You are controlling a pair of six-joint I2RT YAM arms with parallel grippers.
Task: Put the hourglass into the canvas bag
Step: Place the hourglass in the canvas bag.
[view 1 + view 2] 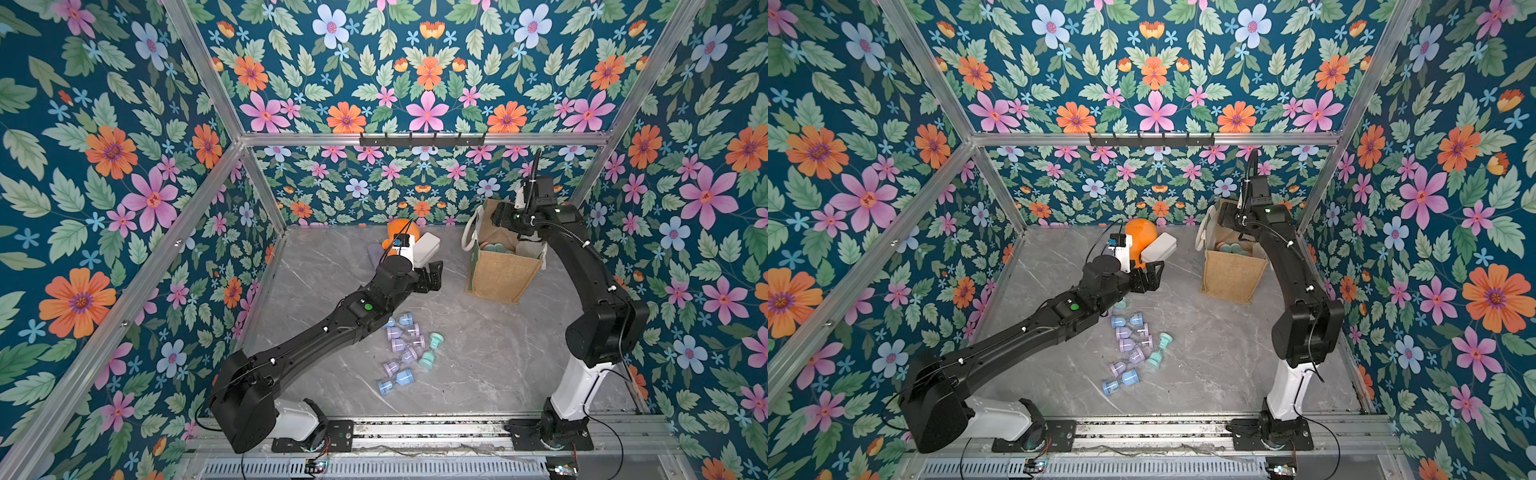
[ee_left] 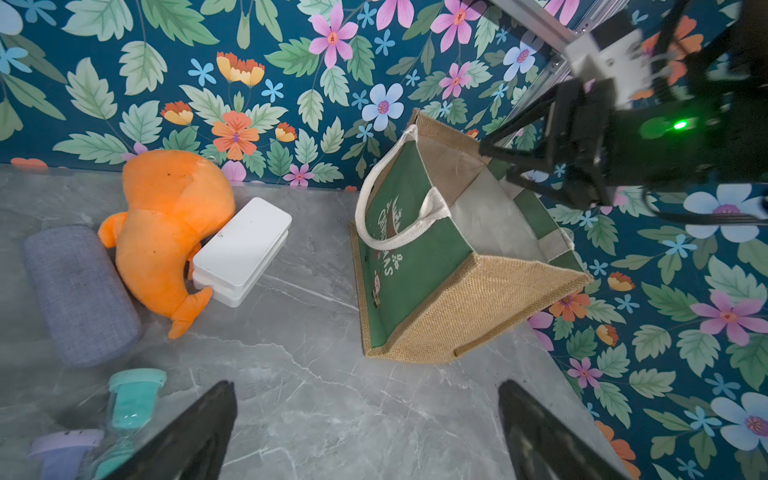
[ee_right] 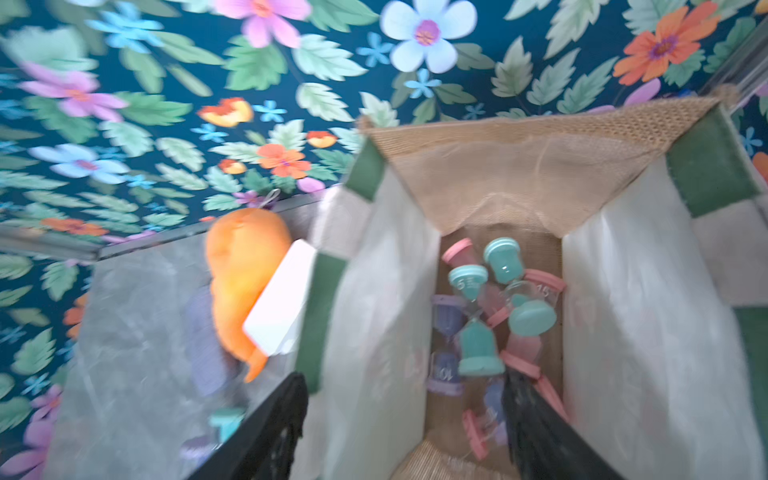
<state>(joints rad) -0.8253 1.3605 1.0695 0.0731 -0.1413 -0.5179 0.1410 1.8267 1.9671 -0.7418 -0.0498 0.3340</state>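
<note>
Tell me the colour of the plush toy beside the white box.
Orange plush toy, clearest in the left wrist view.

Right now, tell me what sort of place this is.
Likely a robot test cell: black left arm and right arm bolted to a metal base rail, an aluminium frame carrying floral-print wall panels.

pink hourglass marked 15, purple hourglass 10

Left fingers and right fingers both stand spread apart, empty.
</note>
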